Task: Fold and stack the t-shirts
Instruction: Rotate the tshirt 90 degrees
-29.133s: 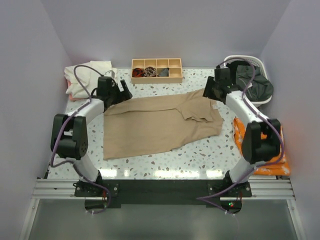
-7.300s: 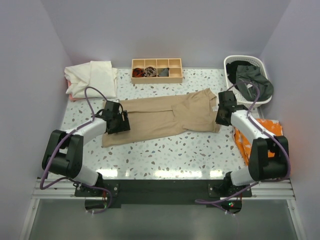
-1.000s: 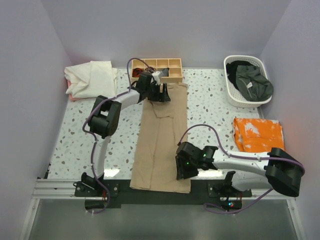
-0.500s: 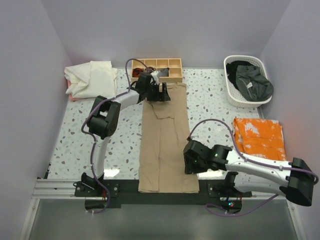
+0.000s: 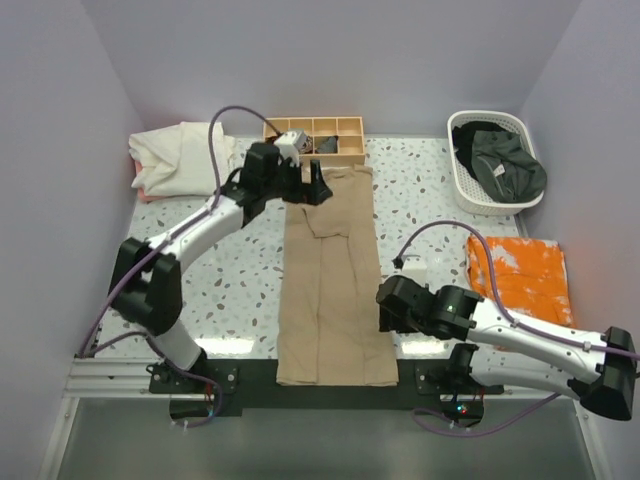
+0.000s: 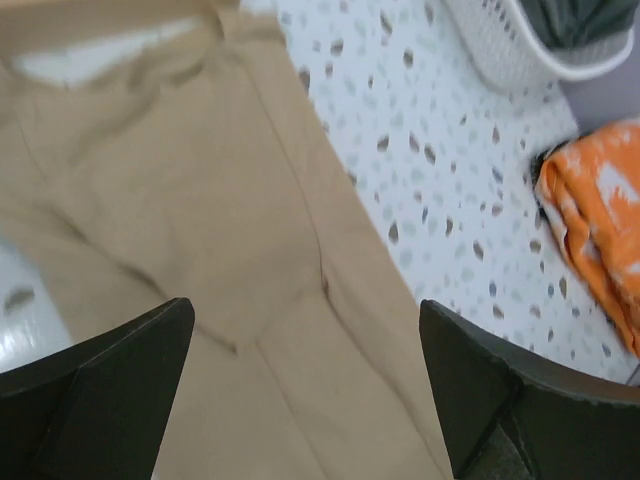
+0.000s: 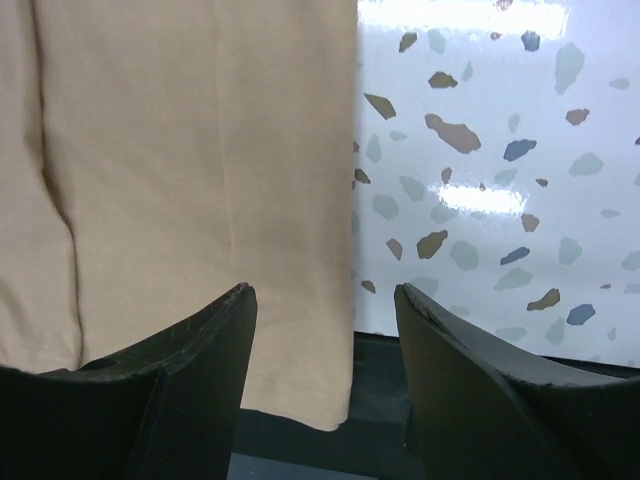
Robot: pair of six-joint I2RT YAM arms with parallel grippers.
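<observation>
Top external view, surface: one white terrazzo table [image 5: 430, 220] flecked with dark chips, closed in by pale lavender walls [image 5: 330, 60] on three sides. A black rail [image 5: 240, 375] runs along the near edge, where my two arms are bolted.

T-shirts, tan: one. The tan t-shirt [image 5: 330, 280] lies flat as a long narrow strip down the middle of the table. It runs from just in front of the tray to the near edge, with its hem over the black rail.

T-shirts, cream-white: one pile [image 5: 180, 155] at the far left corner. I cannot tell how many pieces are in it.

T-shirts, dark green/black: one heap [image 5: 505, 170] in the basket, number unclear.

Basket: one white basket [image 5: 462, 190], far right.

Tray: one wooden divided tray [image 5: 345, 152] at the far edge, partly behind my left arm. It holds small dark items that are too small to count.

Orange cloth: one [image 5: 520, 280], at the right edge.

Grippers: two. My left gripper [image 6: 305, 320] is above the far end of the tan strip, jaws spread wide, nothing between them. My right gripper [image 7: 322, 295] hangs over the strip's near right edge, jaws apart and empty.
</observation>
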